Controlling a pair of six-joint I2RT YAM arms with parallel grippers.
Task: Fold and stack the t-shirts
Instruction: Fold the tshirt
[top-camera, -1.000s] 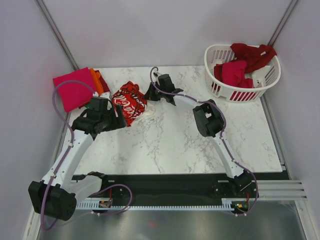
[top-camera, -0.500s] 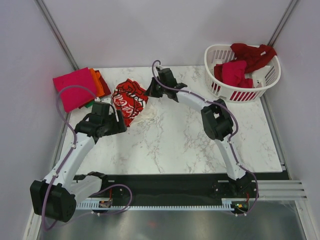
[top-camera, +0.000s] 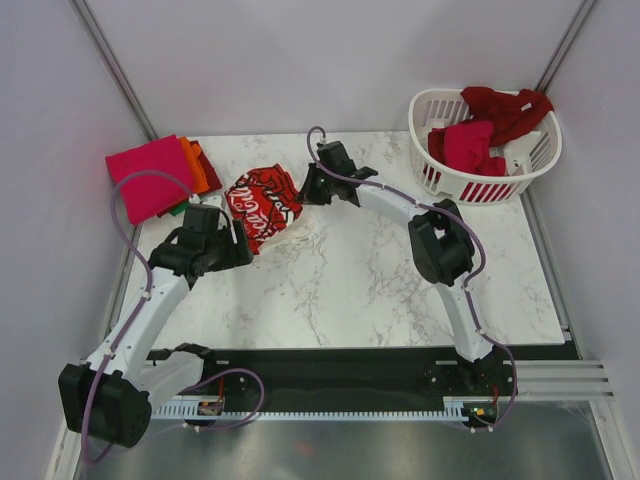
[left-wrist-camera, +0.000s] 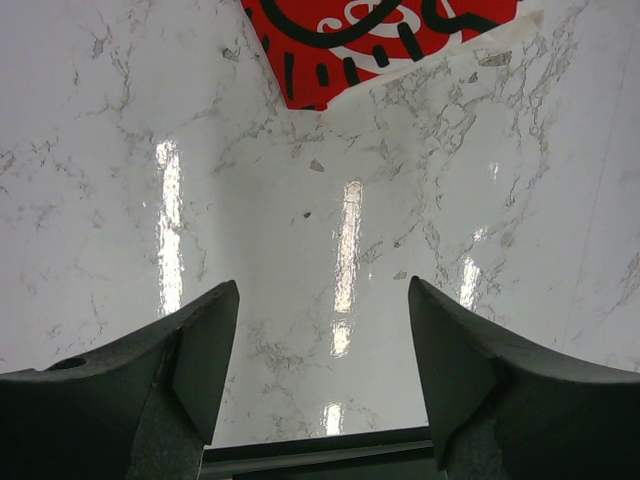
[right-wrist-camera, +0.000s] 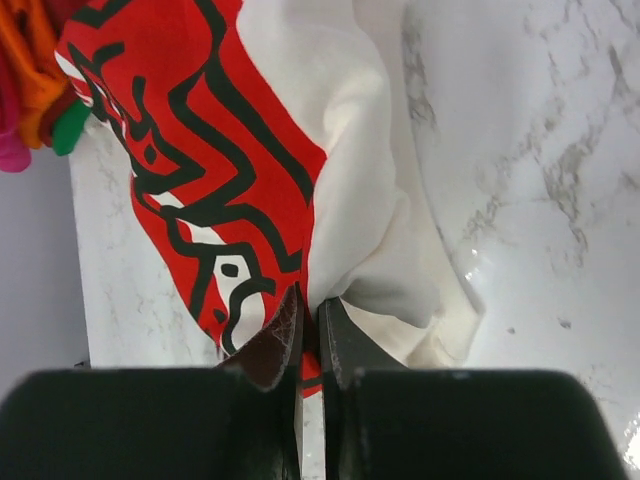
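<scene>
Right wrist view: the right pincer (right-wrist-camera: 308, 300) is clamped on a pinch of the red printed t-shirt (right-wrist-camera: 230, 170), its two fingers pressed together around the cloth. The shirt is bunched, with its white inner side turned out beside the red panel, and it lies on the marble bench (right-wrist-camera: 560, 120).

In the left wrist view, the left pincer (left-wrist-camera: 320, 300) is apart and holds nothing. It hovers over bare marble with a corner of the shirt just ahead of it.

From above, a stack (top-camera: 150, 180) of folded shirts sits at the far left corner, just beside the printed shirt. Magenta is on top, with orange, dark red and green edges showing beneath. At the far right, crimson t-shirts (top-camera: 470, 145) are heaped unfolded in a white laundry basket (top-camera: 500, 190).

The task looks roughly half done: one shirt is mid-fold and the basket ones are not yet begun.

White script on the red reads as Coca-Cola lettering. Up close, black line patterns show along with parts of the white.
</scene>
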